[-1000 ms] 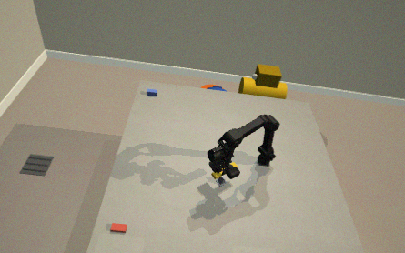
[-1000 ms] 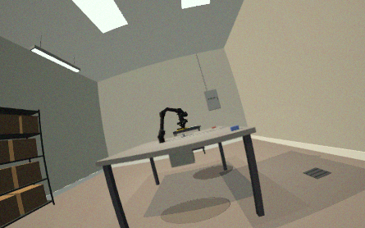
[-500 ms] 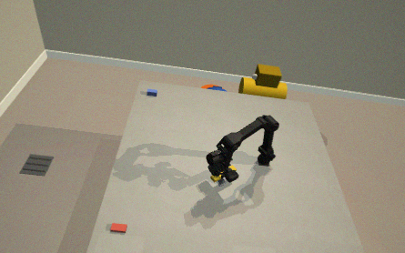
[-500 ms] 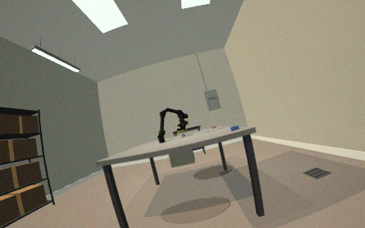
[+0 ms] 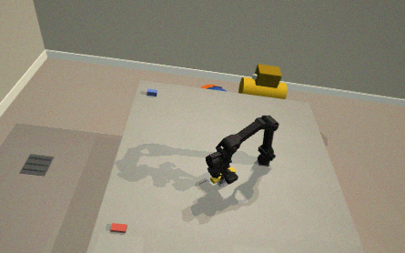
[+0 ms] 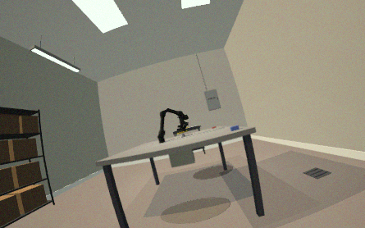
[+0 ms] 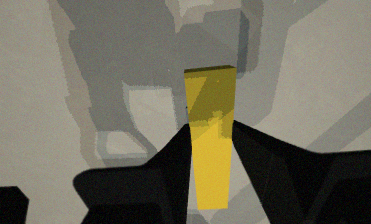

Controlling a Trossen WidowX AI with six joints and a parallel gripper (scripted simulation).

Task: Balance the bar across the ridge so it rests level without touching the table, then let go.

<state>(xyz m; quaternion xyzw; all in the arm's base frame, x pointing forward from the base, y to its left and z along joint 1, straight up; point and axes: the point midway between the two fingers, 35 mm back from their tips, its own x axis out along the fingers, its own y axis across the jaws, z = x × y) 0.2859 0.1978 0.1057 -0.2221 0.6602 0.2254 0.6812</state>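
The yellow bar (image 5: 216,179) (image 6: 180,133) (image 7: 212,175) is between the fingers of my gripper (image 5: 223,176) (image 7: 209,126), which is shut on it. In the wrist view the bar runs up and down the picture, with one end beyond the fingertips. The gripper is low over the table, and the bar's two ends show on either side of it in the top view. The small dark ridge (image 5: 223,184) shows just below the gripper there, partly hidden. I cannot tell whether the bar touches it or is level. The ridge cannot be made out in the wrist view.
A blue block (image 5: 152,93) (image 6: 234,128) lies near the table's far left corner in the top view. A red block (image 5: 118,227) (image 6: 214,127) lies near the left edge, toward the front. Arm shadows cross the table top (image 5: 287,209). A large yellow cylinder (image 5: 264,89) is beyond the table.
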